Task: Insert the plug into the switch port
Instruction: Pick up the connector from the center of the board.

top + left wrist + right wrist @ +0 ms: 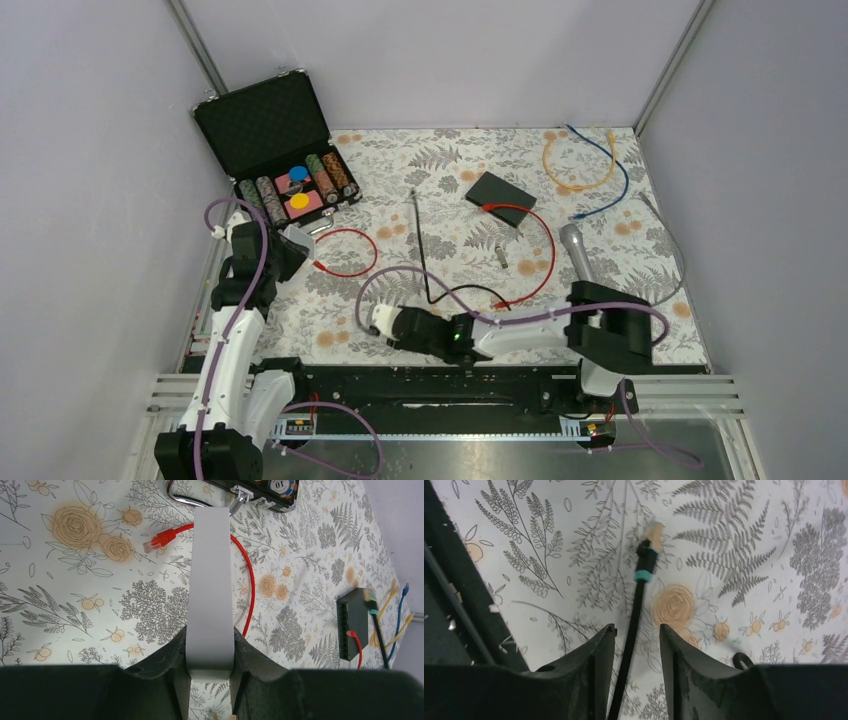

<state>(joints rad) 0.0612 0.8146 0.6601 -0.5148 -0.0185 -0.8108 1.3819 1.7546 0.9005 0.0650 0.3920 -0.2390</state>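
Pale translucent plug (655,531), on a black cable with a teal collar (631,625), is up in the air above the leaf-and-flower patterned table (734,540), out beyond the tips of the right gripper (636,630). Its cable runs back between the two dark fingers (599,655), which stand apart with a gap wider than the cable. The cable passes nearer the finger on the left of the wrist view, but whether it touches that finger cannot be told. From above, the right gripper (383,320) reaches leftward, low over the near part of the table, and the plug itself cannot be made out there. The black rectangular switch box (500,197) sits well apart, toward the far middle, with a red cable (540,250) already plugged into one port. At the left, the left gripper (290,245) has its fingers (172,655) closed on a pale grey flat strip (211,580). A loose red plug (159,539) lies just beyond it, near an open black case of poker chips (300,185).
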